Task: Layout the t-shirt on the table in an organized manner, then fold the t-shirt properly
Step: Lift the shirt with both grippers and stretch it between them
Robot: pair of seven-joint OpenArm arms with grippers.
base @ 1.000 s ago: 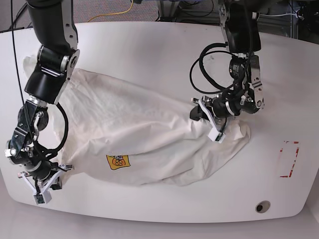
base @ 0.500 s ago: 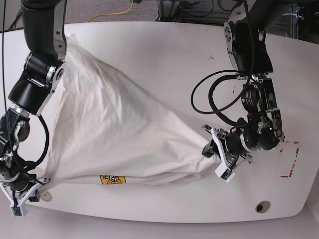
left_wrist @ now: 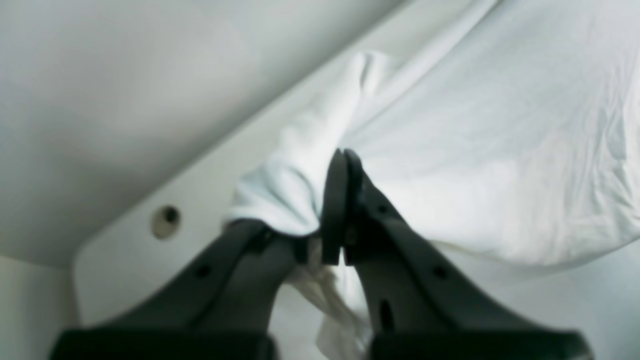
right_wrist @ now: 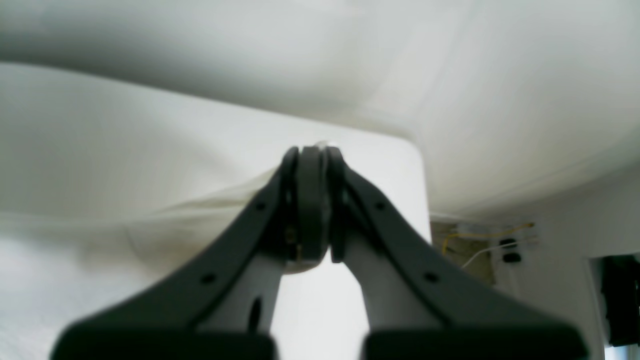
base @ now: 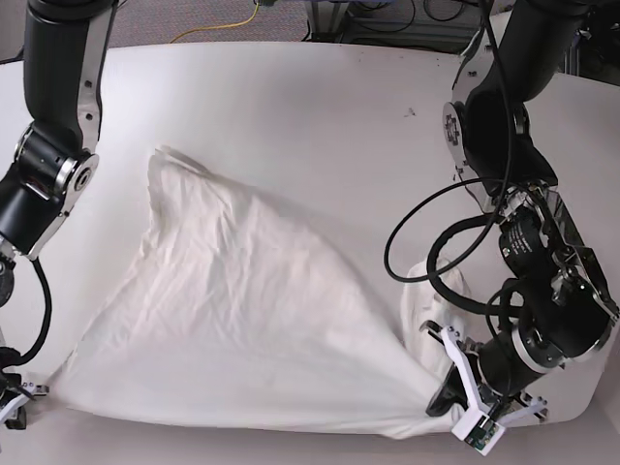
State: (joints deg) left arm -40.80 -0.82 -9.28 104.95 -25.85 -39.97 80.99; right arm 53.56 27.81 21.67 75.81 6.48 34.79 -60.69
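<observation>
At the table's [base: 320, 97] near edge, the left gripper [base: 463, 402] pinches a bunched corner of the t-shirt [base: 242, 320], its fingers pressed together on the cloth beside a round grommet hole [left_wrist: 165, 221] close to the table's corner. Along the same near edge, at the opposite corner, the right gripper [base: 19, 397] clamps the other end of the garment, its fingers [right_wrist: 312, 200] closed flat on a thin fold of fabric, mostly out of the base view. Between the two grips the white t-shirt is drawn taut along the near edge and lies spread on the tabletop, print side hidden, narrowing as it runs toward the table's far side to a rumpled point near the middle. A loose fold stands up just beyond the left gripper. The far half of the table shows a few dark specks [base: 411, 112]. Behind the table's far edge, a yellow cable [base: 232, 21] lies on the floor.
</observation>
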